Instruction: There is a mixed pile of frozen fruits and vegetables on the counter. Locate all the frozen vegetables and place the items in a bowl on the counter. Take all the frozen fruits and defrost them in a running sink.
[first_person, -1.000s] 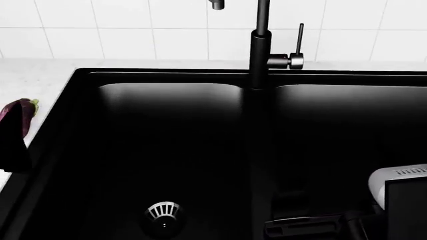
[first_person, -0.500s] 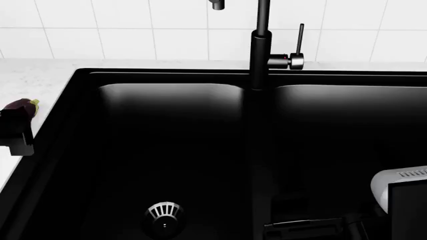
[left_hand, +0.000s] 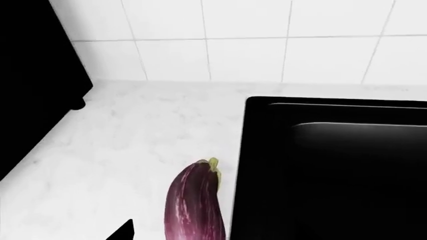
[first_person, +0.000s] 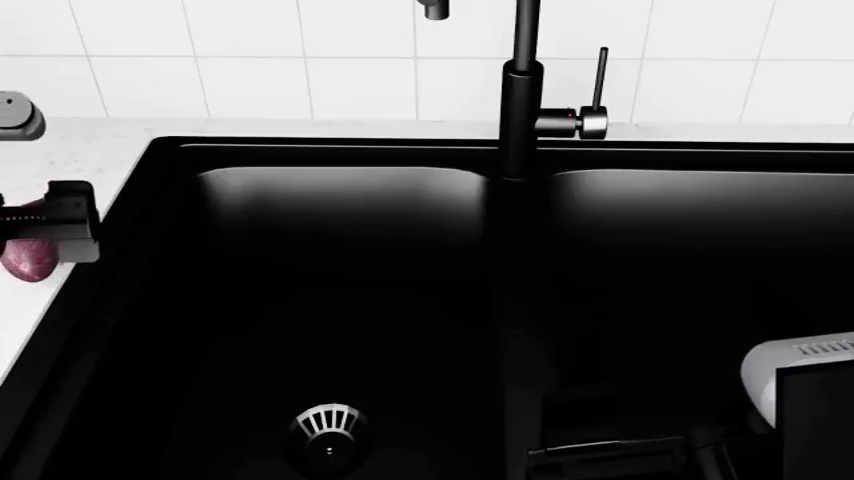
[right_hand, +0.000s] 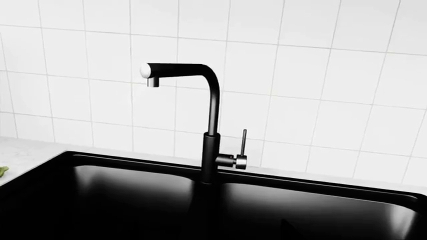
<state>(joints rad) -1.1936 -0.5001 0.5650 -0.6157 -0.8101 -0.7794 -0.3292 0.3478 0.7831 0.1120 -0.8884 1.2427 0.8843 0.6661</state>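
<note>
Eggplant (left_hand: 193, 205), glossy purple and pale-streaked, on counter just ahead of left fingers (first_person: 40, 235); right fingers unseen.

A kitchen: a glossy black double-basin sink (first_person: 400, 300) with a tall black tap (right_hand: 200, 120) is set into a white speckled counter (left_hand: 133, 135) below a white-tiled wall (right_hand: 320, 75).
</note>
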